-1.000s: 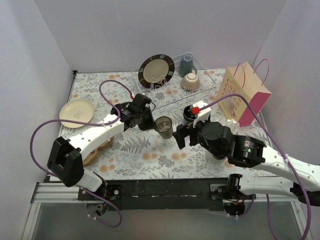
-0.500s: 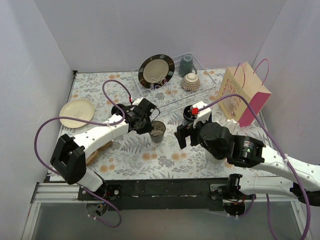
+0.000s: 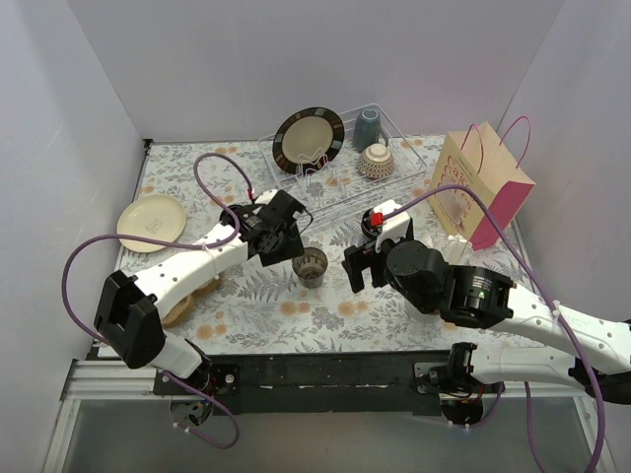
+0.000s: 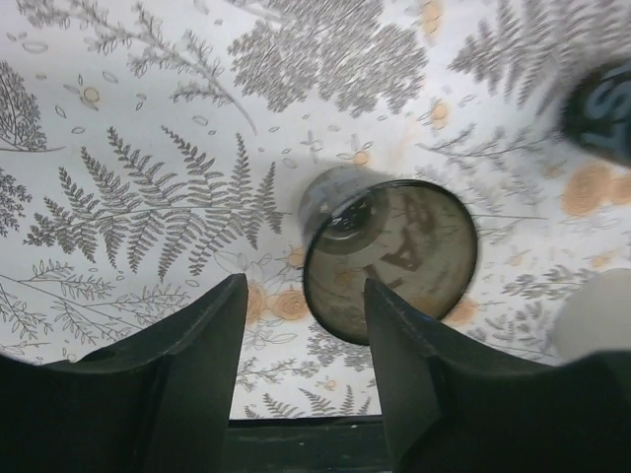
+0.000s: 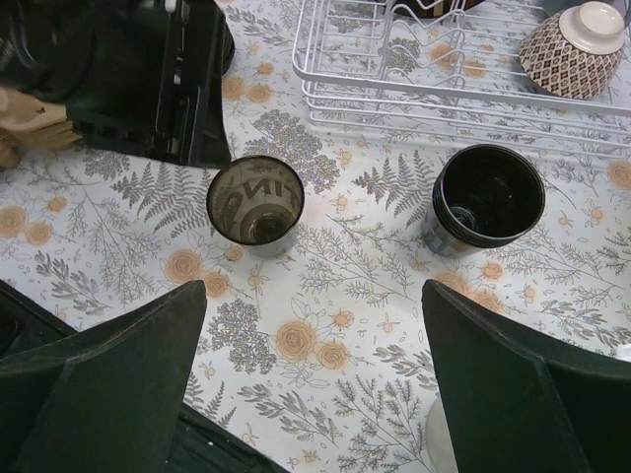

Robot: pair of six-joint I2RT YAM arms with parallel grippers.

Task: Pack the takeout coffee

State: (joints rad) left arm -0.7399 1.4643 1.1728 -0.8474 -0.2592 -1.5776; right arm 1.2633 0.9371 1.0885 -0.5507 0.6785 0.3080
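Observation:
A dark lidless takeout coffee cup point(image 3: 311, 266) stands upright on the floral tablecloth; it also shows in the left wrist view point(image 4: 389, 261) and the right wrist view point(image 5: 255, 200). My left gripper point(image 3: 286, 246) is open and empty, just behind and left of the cup, with its fingertips apart from the cup point(image 4: 304, 286). A stack of black cups point(image 3: 372, 227) stands to the right of it point(image 5: 488, 197). My right gripper point(image 3: 353, 268) is open wide and empty, above the cloth between the two point(image 5: 314, 291).
A pink and tan paper bag point(image 3: 483, 187) stands at the right. A wire dish rack point(image 3: 414, 158) at the back holds a plate, a mug and a bowl. A cream plate point(image 3: 151, 222) lies at the left. A brown cardboard item point(image 3: 187, 296) lies under the left arm.
The left gripper set the tilted cup upright on the cloth, opened and drew back a little to the left. The cup now stands free. The right gripper barely moved.

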